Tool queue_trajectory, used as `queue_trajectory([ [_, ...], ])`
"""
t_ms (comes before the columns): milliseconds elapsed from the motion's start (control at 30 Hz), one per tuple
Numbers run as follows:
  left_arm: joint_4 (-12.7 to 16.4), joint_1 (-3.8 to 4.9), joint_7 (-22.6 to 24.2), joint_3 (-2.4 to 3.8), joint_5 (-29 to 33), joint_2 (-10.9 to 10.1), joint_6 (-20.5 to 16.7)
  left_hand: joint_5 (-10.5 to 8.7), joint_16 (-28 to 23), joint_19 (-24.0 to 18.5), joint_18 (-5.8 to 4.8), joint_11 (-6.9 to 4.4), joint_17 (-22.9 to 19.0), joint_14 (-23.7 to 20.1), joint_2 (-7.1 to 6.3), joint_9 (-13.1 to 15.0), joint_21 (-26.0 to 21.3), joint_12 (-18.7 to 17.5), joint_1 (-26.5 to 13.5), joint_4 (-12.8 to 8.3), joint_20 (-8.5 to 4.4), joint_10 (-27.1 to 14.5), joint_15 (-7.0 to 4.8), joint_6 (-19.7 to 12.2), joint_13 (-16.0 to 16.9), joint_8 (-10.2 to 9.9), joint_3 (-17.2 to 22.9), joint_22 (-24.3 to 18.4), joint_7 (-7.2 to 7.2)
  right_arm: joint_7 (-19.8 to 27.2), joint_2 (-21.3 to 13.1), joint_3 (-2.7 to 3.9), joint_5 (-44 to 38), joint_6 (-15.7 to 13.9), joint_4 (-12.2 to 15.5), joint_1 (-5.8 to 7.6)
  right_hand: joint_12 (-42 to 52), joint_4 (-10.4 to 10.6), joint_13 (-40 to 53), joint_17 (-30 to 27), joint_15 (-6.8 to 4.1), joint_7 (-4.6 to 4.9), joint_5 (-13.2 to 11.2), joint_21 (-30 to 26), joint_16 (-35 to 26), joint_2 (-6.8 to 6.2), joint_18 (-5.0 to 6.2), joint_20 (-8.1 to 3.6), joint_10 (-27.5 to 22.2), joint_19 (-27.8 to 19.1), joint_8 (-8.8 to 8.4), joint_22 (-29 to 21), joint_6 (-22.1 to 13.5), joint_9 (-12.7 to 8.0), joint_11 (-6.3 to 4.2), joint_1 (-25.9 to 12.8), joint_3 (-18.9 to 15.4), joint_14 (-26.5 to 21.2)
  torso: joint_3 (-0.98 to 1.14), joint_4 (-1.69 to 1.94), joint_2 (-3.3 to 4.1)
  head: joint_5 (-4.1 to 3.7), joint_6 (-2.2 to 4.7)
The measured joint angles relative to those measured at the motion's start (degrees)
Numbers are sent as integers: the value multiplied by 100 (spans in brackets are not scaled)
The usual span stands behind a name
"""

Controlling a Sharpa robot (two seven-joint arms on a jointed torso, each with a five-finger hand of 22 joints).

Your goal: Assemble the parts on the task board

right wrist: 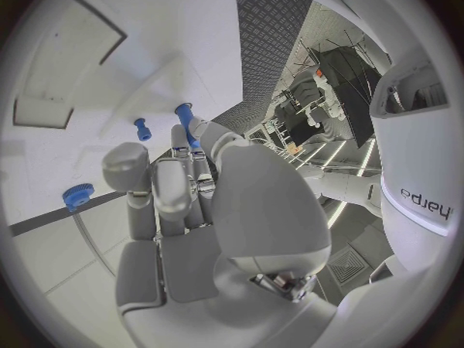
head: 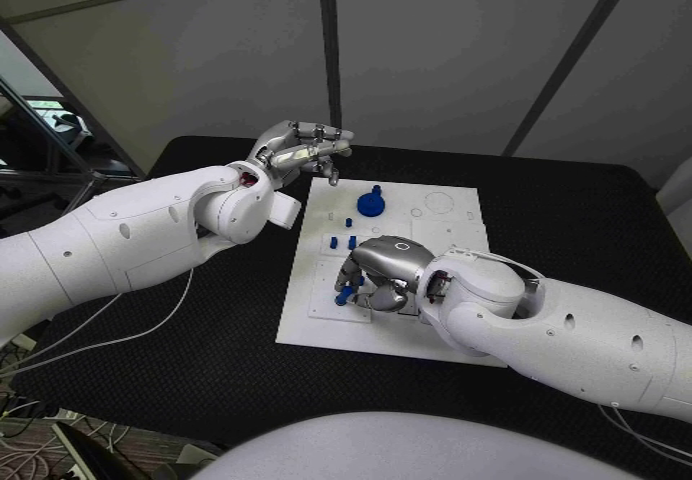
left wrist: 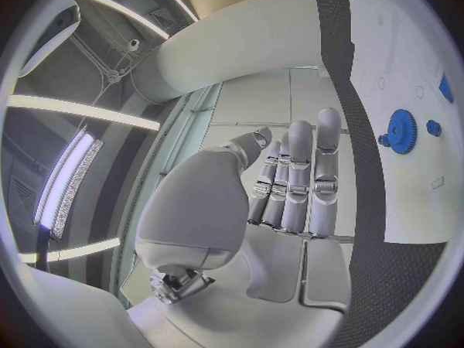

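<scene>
The white task board [head: 320, 328] lies in the middle of the black table. My right hand [head: 379, 275] hovers low over its near-left part and pinches a blue peg [head: 343, 294] in its fingertips; the right wrist view shows that blue peg [right wrist: 185, 124] sticking out past the fingers. A blue gear [head: 372, 203] stands at the board's far side, with small blue pegs [head: 343, 241] between it and my right hand. My left hand [head: 299, 146] is raised off the board's far-left corner, fingers extended, holding nothing. In the left wrist view the blue gear [left wrist: 400, 129] lies beyond the straight fingers [left wrist: 301, 178].
Shallow rectangular recesses [right wrist: 89, 39] and round outlines [head: 437, 204] mark the board. A loose small peg [right wrist: 142, 128] and a blue knob [right wrist: 76, 196] sit near my right hand. A white cable [head: 101, 335] runs across the table's left side.
</scene>
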Motion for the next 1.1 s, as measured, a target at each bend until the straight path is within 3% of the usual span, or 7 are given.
queue_trajectory([
  [233,-2,0,0,0,0,3,4,0,0,0,0,0,0,0,0,0,0,0,0,0,0,0,0,0,0,0,0,0,0,-18,32,-8,-73,57,-40,0,0,0,0,5,0,-12,-1,0,25,0,-1,0,3,0,0,11,12,0,-4,0,0,0,2,-1,0,5,-13],
  [400,-3,0,0,0,0,7,7,0,0,0,0,0,1,0,0,0,0,0,0,0,0,0,0,0,0,0,0,0,0,-25,70,-100,-156,53,-40,18,0,-8,0,11,0,-12,-1,0,25,-1,0,0,20,0,0,18,12,0,-21,0,-8,0,2,-3,-1,0,-17],
  [600,2,0,0,0,0,4,9,0,0,0,0,0,1,0,0,0,0,0,0,0,0,0,0,0,0,0,0,-1,0,-27,102,-136,-231,27,-53,25,-105,-19,5,1,8,2,-1,0,25,-31,0,0,17,0,0,-19,-2,1,-16,-30,3,8,2,-3,-3,-6,-20],
  [633,3,0,0,0,0,1,10,0,0,0,0,0,1,0,0,0,0,0,0,0,0,0,0,0,0,0,0,-1,0,-27,107,-139,-242,18,-59,26,-159,-23,0,1,24,40,-1,0,25,-54,0,0,-36,0,-2,-28,-40,12,34,-53,9,24,2,-3,-4,-7,-19],
  [800,8,0,-1,0,0,-2,12,0,0,0,0,0,1,0,0,0,0,0,0,0,0,0,0,0,0,0,0,-1,0,-17,122,-170,-277,-12,-89,17,-433,72,-56,21,84,149,-68,0,24,-95,0,52,-325,-12,-300,-41,-463,-30,136,-307,31,40,1,-3,-4,-7,-12],
  [933,13,0,-4,0,0,-6,16,0,7,0,0,2,-1,0,0,0,0,4,0,0,0,-2,0,0,0,4,0,0,0,-10,117,-187,-280,-24,-101,-7,-532,115,-55,27,84,100,-123,0,24,-247,0,73,-467,-33,-527,-83,-927,-149,135,-392,-13,40,1,-3,-4,-5,-5],
  [1100,12,0,-7,0,-1,-10,15,23,21,0,0,6,-6,0,0,0,0,25,0,0,0,-36,0,0,0,24,0,5,0,7,112,-186,-280,-82,-101,-6,-563,149,-45,30,84,24,-181,-26,23,-278,1,94,-536,-54,-532,-106,-1333,-165,163,-413,-46,40,2,-3,-4,-4,-3],
])
